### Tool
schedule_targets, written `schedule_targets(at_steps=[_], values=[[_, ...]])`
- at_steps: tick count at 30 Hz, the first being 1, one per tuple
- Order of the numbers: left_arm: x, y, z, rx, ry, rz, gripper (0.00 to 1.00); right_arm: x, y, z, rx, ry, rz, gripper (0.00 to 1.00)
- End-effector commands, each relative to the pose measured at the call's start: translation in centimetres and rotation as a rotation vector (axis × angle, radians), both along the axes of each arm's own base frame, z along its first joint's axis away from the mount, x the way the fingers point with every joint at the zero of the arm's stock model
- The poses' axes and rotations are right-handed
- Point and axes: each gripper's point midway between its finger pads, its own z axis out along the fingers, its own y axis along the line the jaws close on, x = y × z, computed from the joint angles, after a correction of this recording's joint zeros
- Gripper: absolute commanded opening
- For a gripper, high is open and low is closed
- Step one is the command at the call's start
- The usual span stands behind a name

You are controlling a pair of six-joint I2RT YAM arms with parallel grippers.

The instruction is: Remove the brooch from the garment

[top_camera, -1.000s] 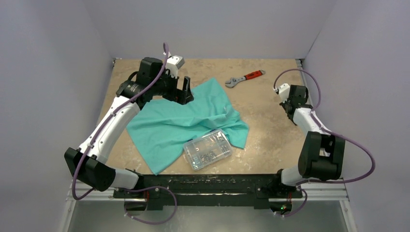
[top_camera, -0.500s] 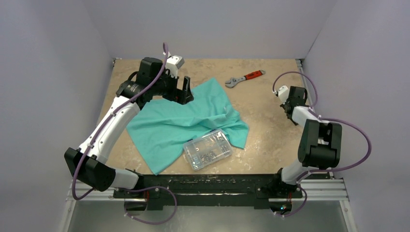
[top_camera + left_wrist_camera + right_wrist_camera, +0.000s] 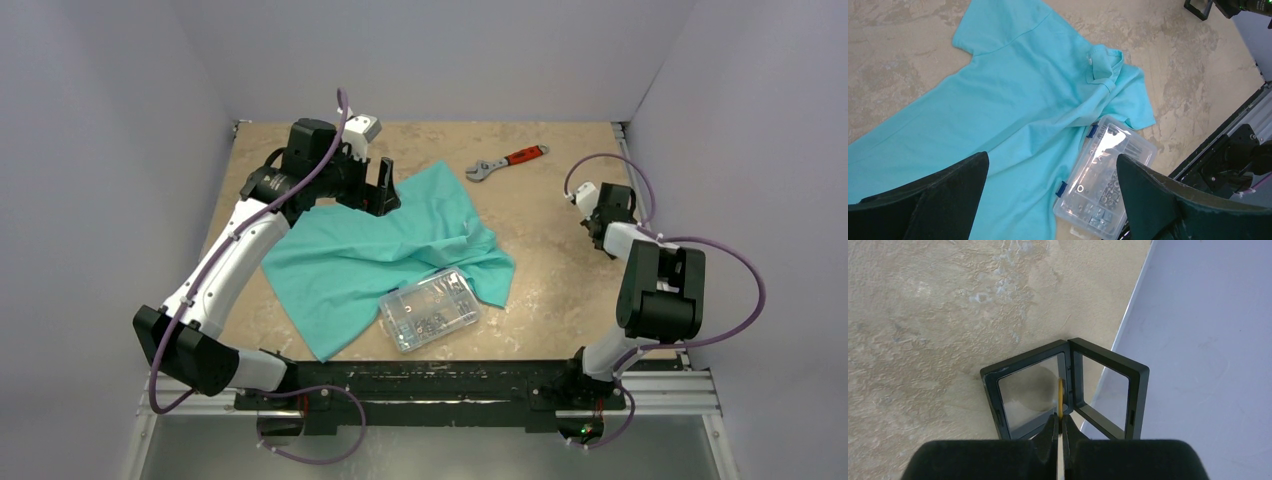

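The garment (image 3: 370, 255) is a teal T-shirt lying crumpled left of the table's middle; in the left wrist view the garment (image 3: 1013, 100) fills most of the frame, collar at the upper right. The brooch (image 3: 1060, 397) shows edge-on as a thin yellow disc pinched between my right gripper's (image 3: 1060, 421) tips. It hangs over an open black-framed display case (image 3: 1028, 390) by the right wall. My right gripper (image 3: 600, 215) is far from the shirt. My left gripper (image 3: 385, 190) hovers open over the shirt's far left part, and in its wrist view this gripper (image 3: 1052, 160) holds nothing.
A clear plastic parts box (image 3: 430, 308) lies on the shirt's near right corner, seen also as the box (image 3: 1108, 180) between the left fingers. A red-handled wrench (image 3: 508, 160) lies at the back. The right wall (image 3: 1208, 340) stands right beside the case.
The right arm's elbow has swung up and inward, and its wrist has shifted slightly downward. The left arm, shirt and box have not moved.
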Motion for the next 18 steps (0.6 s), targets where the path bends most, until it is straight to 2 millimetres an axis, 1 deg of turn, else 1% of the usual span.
schedule_targets(at_steps=[1, 9, 14, 18], values=[[0.6, 0.2, 1.3, -0.02, -0.048, 0.014, 1.0, 0.8, -0.9, 1.2, -0.047, -0.058, -0.006, 0.0], [0.6, 0.1, 1.1, -0.017, -0.043, 0.013, 1.0, 1.2, -1.0, 1.5, -0.054, -0.071, -0.004, 0.0], [0.8, 0.0, 1.0, -0.02, -0.039, 0.012, 1.0, 0.6, -1.0, 0.6, -0.058, -0.034, -0.005, 0.0], [0.8, 0.0, 1.3, -0.025, -0.045, 0.01, 1.0, 0.6, -1.0, 0.1, -0.044, -0.017, -0.009, 0.0]])
